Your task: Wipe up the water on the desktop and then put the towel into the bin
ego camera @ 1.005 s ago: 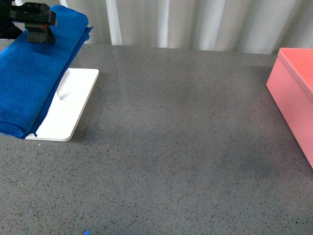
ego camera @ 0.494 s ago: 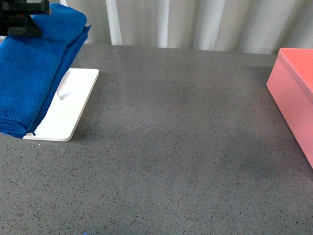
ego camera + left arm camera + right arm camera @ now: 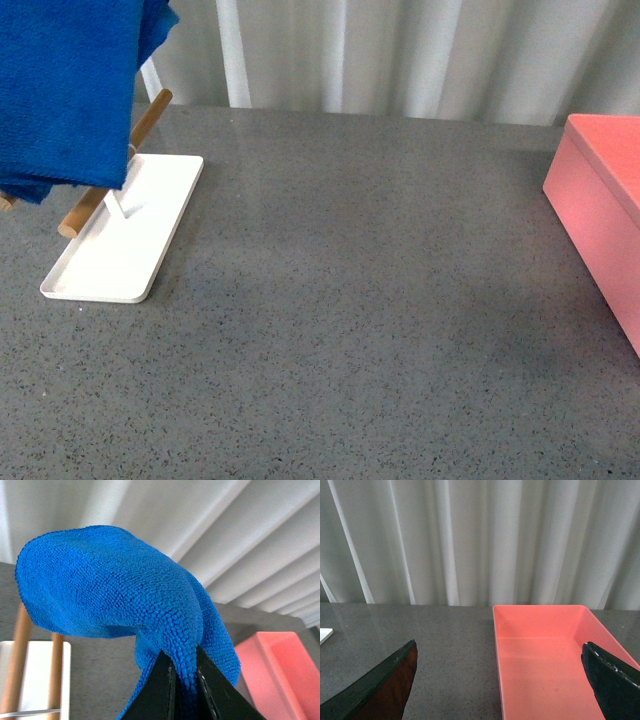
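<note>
The blue towel (image 3: 65,90) hangs in the air at the far left of the front view, lifted off the wooden rods. In the left wrist view my left gripper (image 3: 185,680) is shut on a fold of the towel (image 3: 115,580). The left gripper itself is out of the front view. The dark grey speckled desktop (image 3: 360,300) fills the front view; I see no water on it. The salmon-pink bin (image 3: 600,200) stands at the right edge. In the right wrist view my right gripper (image 3: 502,680) is open and empty above the bin (image 3: 545,655), which is empty.
A flat white tray (image 3: 125,235) with wooden rods (image 3: 110,165) stands at the left, under the hanging towel. White curtains (image 3: 400,50) run along the back of the desktop.
The towel has been lifted up off the rods, which now show bare. The left gripper has risen out of the front view.
</note>
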Motion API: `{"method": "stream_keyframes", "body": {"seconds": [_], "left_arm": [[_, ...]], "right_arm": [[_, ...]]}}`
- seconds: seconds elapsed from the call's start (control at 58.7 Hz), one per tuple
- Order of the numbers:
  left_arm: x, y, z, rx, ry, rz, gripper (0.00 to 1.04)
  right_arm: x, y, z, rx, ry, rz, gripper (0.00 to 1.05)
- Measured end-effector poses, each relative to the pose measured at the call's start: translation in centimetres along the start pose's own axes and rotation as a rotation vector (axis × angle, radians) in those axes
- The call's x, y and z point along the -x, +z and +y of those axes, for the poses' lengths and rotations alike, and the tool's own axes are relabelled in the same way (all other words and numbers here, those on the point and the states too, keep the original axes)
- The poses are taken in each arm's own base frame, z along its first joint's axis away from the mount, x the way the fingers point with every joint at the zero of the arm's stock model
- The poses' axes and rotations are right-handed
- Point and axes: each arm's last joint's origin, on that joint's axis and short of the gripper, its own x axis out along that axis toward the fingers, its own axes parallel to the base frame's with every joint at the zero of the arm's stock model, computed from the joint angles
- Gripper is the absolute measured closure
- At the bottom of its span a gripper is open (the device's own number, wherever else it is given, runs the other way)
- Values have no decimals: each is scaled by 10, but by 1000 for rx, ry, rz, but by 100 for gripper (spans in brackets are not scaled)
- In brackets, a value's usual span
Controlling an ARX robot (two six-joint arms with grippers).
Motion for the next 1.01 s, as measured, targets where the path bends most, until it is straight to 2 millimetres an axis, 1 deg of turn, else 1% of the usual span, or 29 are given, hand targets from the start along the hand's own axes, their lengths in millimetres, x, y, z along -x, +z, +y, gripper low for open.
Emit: {"method": "stream_keyframes", "body": {"seconds": [0.051, 0.239, 0.392, 0.562, 0.818, 0.869, 0.903, 0.937, 0.971, 0.988, 1.005], "left_arm": [[3, -2, -11, 17, -46, -7, 101], [6, -11, -39, 46, -177, -47, 101], [3, -18, -55, 44, -212, -32, 101], [-4, -34, -62, 4, -203, -12, 101], [-4, -35, -63, -6, -203, -12, 101], [-4, -35, -63, -7, -203, -13, 101], [-4, -35, -62, -6, -201, -14, 101], [-4, -35, -62, -6, -202, -13, 101], [-4, -35, -63, -7, -203, -12, 101], [-4, -35, -63, -7, -204, -12, 101], [-4, -35, -63, -7, -205, -11, 101]], "right_arm": [[0, 0, 0, 0, 0, 0, 7], [0, 0, 0, 0, 0, 0, 7], [0, 0, 0, 0, 0, 0, 7], [0, 0, 0, 0, 0, 0, 7], [0, 0, 0, 0, 3, 3, 7], [-1, 0, 0, -4, 62, 79, 7], [-9, 4, 2, -20, 132, 156, 7], [-26, 17, 5, -51, 241, 199, 7], [-46, 32, 8, -62, 302, 201, 7], [-52, 36, 9, -61, 314, 199, 7], [-63, 44, 11, -61, 337, 195, 7]]}}
